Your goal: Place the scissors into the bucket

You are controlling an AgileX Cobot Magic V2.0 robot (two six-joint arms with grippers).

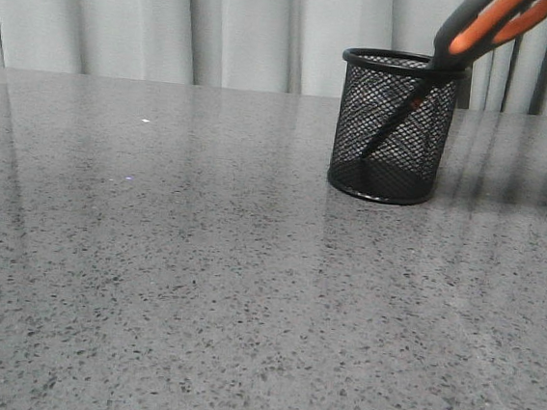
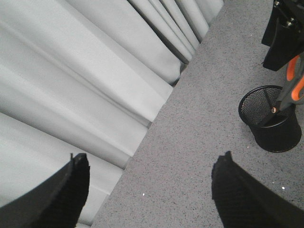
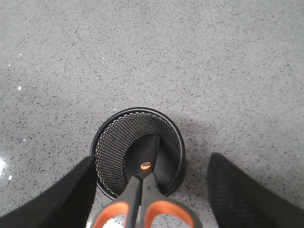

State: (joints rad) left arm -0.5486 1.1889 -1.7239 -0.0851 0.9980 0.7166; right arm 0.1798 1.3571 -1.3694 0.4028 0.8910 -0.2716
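I am seeing the scissors [image 1: 461, 41] standing tilted in the black wire-mesh bucket [image 1: 394, 129], blades down inside it, orange-lined handles leaning out over the rim. The bucket is sitting upright on the grey speckled table [image 1: 198, 285], near the curtain [image 1: 175, 21]. My right gripper [image 3: 149, 190] is hovering spread wide around the handles; it seems not to be touching them. My left gripper [image 2: 149, 190] is hanging open, well apart.

Black wire-mesh bucket [image 1: 394, 129] holds scissors [image 1: 484, 27] with matt grey-and-orange plastic handles, on a glossy speckled stone-look table [image 1: 198, 285] before cloth curtains [image 1: 175, 21].
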